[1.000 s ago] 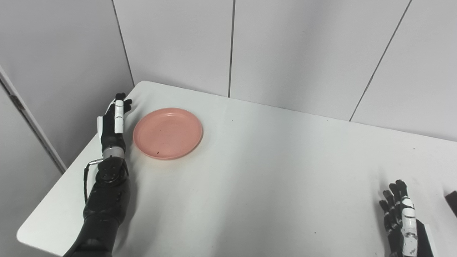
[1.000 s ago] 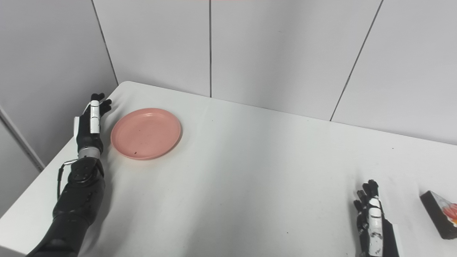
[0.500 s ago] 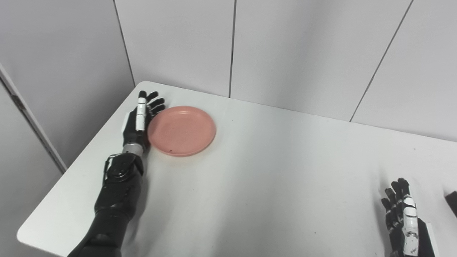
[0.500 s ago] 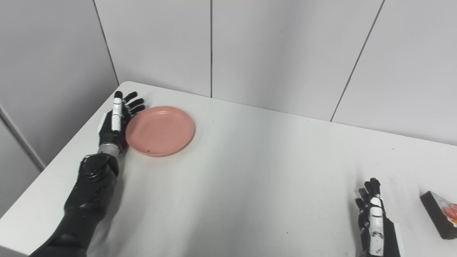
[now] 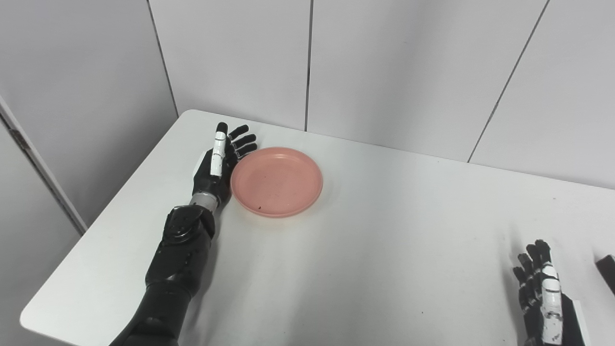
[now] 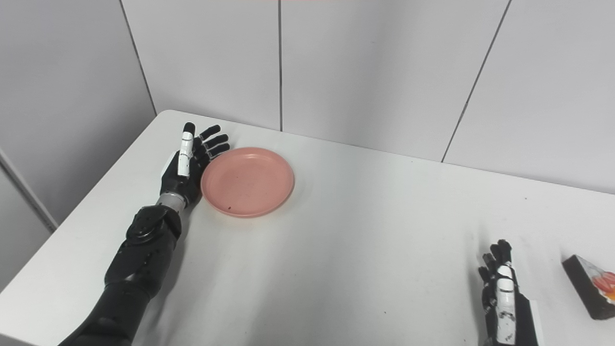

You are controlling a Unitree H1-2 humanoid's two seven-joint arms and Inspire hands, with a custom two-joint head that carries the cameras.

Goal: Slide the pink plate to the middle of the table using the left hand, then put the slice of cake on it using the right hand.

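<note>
The left hand (image 5: 215,169) stands on edge on the bench (image 5: 346,269), fingers spread and straight, grasping nothing; its palm side lies against the left rim of the plate (image 5: 276,181), touching or very nearly so, as a flat paddle and not a grip. The plate sits in the far-left part of the bench, well short of the middle, so the slide looks only partly done. It is a shallow pink dish with a low raised rim, empty but for a small dark speck near its front edge. It is probably light, stiff plastic that should glide easily on the smooth white top; the risk is that it spins or skates away from an off-centre push, so pressure belongs low on the rim, in line with the plate's centre. The right hand (image 6: 502,293) rests at the near right edge, fingers loosely extended and holding nothing. Just beside it, to its right, lies the cake (image 6: 590,293), a dark wedge with pale and red topping, apart from the hand. It is likely soft and crushable, best taken gently by its firm dark sides, clear of the topping.
</note>
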